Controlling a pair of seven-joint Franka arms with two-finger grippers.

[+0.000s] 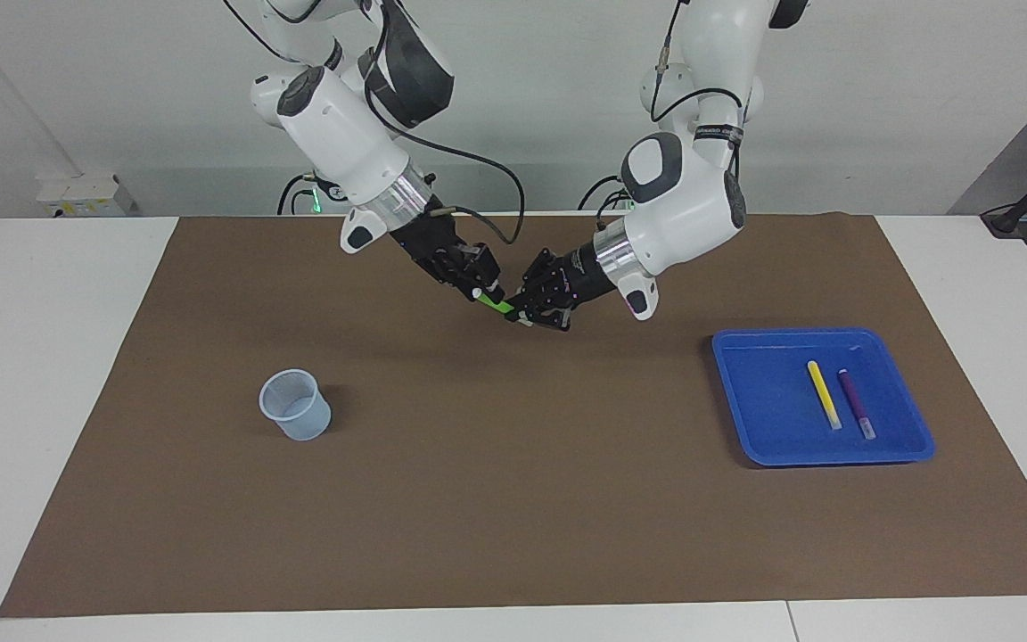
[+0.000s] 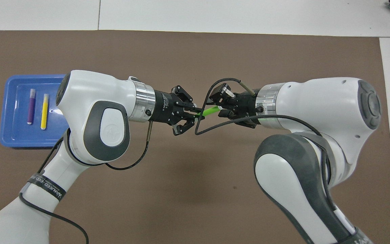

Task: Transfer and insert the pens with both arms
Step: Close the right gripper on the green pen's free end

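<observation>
Both grippers up over mid-mat, tip to tip, green pen [image 1: 497,305] bridging them. Left gripper [image 1: 524,314] clamped tight on one end of the pen; that end buried between the fingertips, only a pale sliver poking out below in the facing view. Right gripper [image 1: 488,292] at the pen's other end, whitish tip just at its fingertips; those jaws are parted and closing, not yet gripping; can't tell whether they touch the pen at all. Overhead: right fingertips masked by the wrist camera block and a looping black cable [image 2: 215,122], so no help there.

Yellow pen [image 1: 824,394] and purple pen [image 1: 857,403] lying side by side, not touching, in blue tray [image 1: 745,392], well away from both jaws toward the left arm's end. Tray partly covered by the left arm overhead. Translucent cup [image 1: 296,404] upright on brown mat [image 1: 513,499] toward the right arm's end, cut out of the overhead view entirely.
</observation>
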